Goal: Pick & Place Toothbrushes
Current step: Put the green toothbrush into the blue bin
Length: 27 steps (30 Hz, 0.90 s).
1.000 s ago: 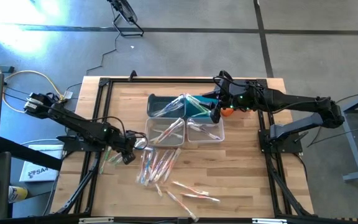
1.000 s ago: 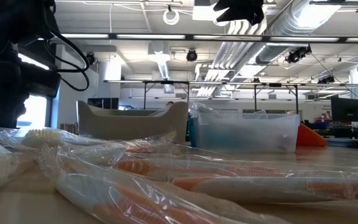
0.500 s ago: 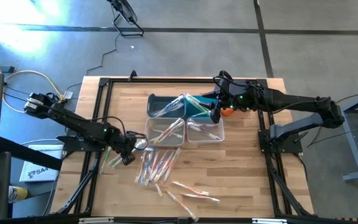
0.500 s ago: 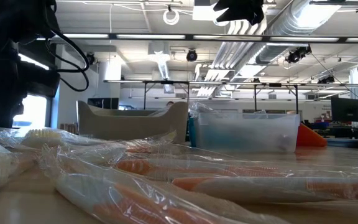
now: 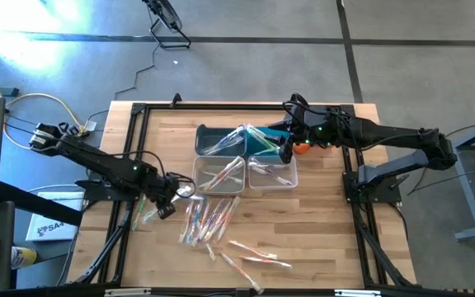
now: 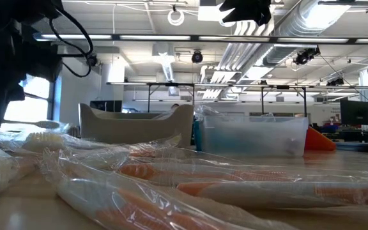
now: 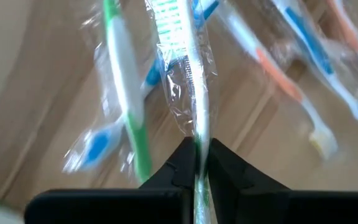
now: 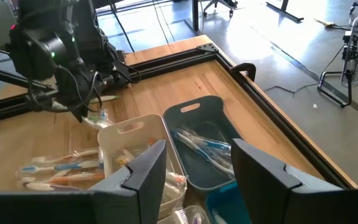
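Toothbrushes (image 5: 209,219): over a dozen, scattered lower centre, long axes mostly vertical. Bins (image 5: 219,173): four. Left gripper (image 7: 196,163) pinches one green toothbrush (image 7: 191,93); right gripper (image 8: 194,171) spread.

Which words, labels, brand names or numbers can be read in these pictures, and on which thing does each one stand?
"SA": the only legible letters, on a white sheet lying on the floor at the left of the table; the rest of the word is hidden by the frame.
The toothbrushes in their clear wrappers: no print can be read.
The bins: no label shows.
The left gripper and the right gripper: no markings show.
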Motion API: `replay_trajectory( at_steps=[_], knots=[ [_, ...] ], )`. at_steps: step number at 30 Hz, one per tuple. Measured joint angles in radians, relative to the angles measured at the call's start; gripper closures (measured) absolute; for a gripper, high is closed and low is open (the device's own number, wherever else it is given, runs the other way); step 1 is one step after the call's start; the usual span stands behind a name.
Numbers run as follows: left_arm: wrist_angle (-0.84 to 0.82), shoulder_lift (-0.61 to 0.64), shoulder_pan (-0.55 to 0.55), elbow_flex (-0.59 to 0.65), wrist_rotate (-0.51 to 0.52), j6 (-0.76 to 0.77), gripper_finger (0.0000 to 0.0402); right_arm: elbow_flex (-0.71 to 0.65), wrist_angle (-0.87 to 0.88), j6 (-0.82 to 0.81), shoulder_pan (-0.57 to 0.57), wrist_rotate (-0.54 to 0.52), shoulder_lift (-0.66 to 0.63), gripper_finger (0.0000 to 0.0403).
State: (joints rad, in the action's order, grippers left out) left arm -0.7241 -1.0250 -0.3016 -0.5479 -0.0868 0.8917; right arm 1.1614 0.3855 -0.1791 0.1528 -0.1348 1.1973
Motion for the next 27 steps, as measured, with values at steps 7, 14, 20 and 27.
replay_trajectory(
  at_steps=[7,14,20,27],
  knots=[
    [-0.214,0.121,0.0,-0.124,-0.002,-0.025,0.0384,0.0,0.0,0.0,0.0,0.003,0.0,0.023],
    [-0.247,0.245,0.0,-0.263,0.101,-0.036,0.0384,0.0,-0.001,0.0,0.0,0.003,0.0,0.023],
    [-0.221,0.295,0.0,-0.373,0.289,-0.172,0.0384,0.0,-0.006,0.0,0.0,0.003,0.0,0.023],
    [-0.108,0.305,0.001,-0.438,0.489,-0.367,0.0381,0.0,-0.024,0.0,0.0,0.003,0.0,0.023]
  ],
)
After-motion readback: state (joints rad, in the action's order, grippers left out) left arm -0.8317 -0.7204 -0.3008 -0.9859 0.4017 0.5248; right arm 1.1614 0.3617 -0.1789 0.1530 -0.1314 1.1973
